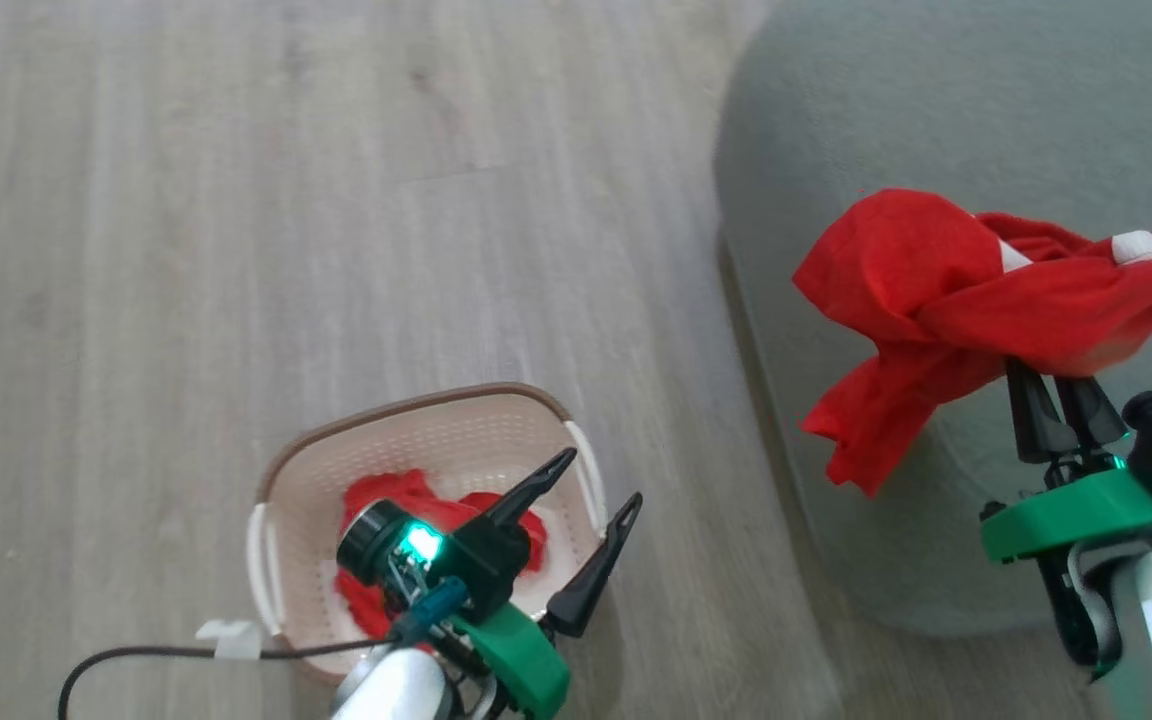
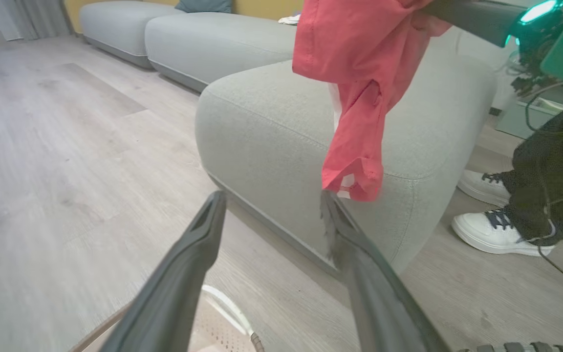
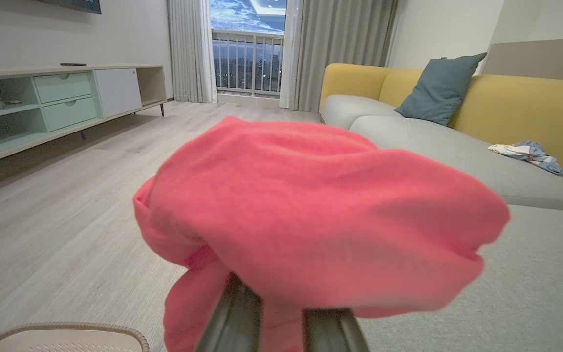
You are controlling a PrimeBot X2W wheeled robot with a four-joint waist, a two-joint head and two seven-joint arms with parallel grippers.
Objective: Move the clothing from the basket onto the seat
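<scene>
Right gripper (image 1: 1051,395) is pinching a red garment (image 1: 976,290) at 3 o'clock, over the near edge of the seat (image 1: 936,120), tail dangling down. Drop it here and it could slide off. Left gripper (image 1: 604,476) is spread wide above the basket (image 1: 416,410) at 7 o'clock, more red clothing (image 1: 406,495) inside.

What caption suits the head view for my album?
Right pincer holds a red garment over the grey seat's edge; open left pincer hovers above the basket.

Bright red garment (image 1: 936,290) with white trim; cream perforated basket (image 1: 436,440), brown rim; grey-green seat (image 1: 936,100); pale wood-grain floor (image 1: 236,200).
</scene>
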